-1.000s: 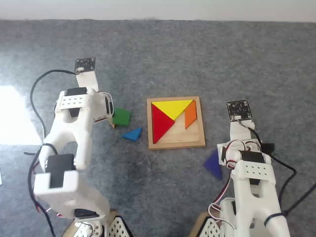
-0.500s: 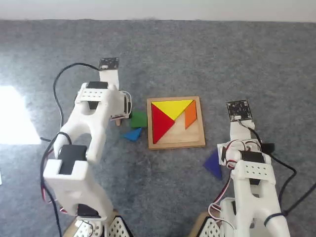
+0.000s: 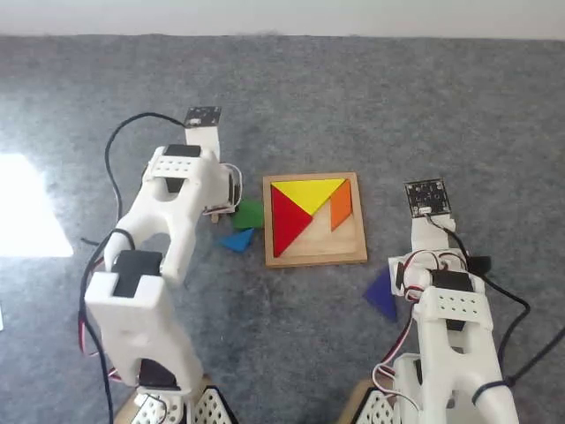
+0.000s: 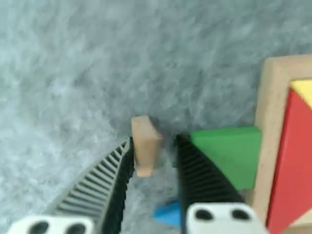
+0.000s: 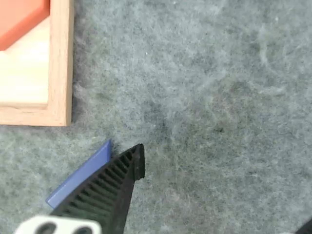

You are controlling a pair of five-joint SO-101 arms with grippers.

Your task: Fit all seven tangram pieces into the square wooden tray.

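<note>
In the high view, the tray (image 3: 315, 258) is lying mid-surface (image 3: 424, 106), holding a yellow triangle (image 3: 309, 193), a red triangle (image 3: 286, 223) and an orange piece (image 3: 341, 205). A green piece (image 3: 250, 213) is lying just outside the tray on the left arm's side, with a blue triangle (image 3: 237, 239) near it. The left gripper (image 3: 222, 208) is hanging beside the green piece. The right gripper (image 3: 399, 274) is sitting by a violet piece (image 3: 380, 293).

In the left wrist view, the gripper's fingers are standing apart with a tan block (image 4: 145, 146) between them. The green piece is touching the tray's rim.

In the right wrist view, one finger (image 5: 122, 180) is lying over the violet piece and the other is just showing far off, so the gripper is standing wide apart.
</note>
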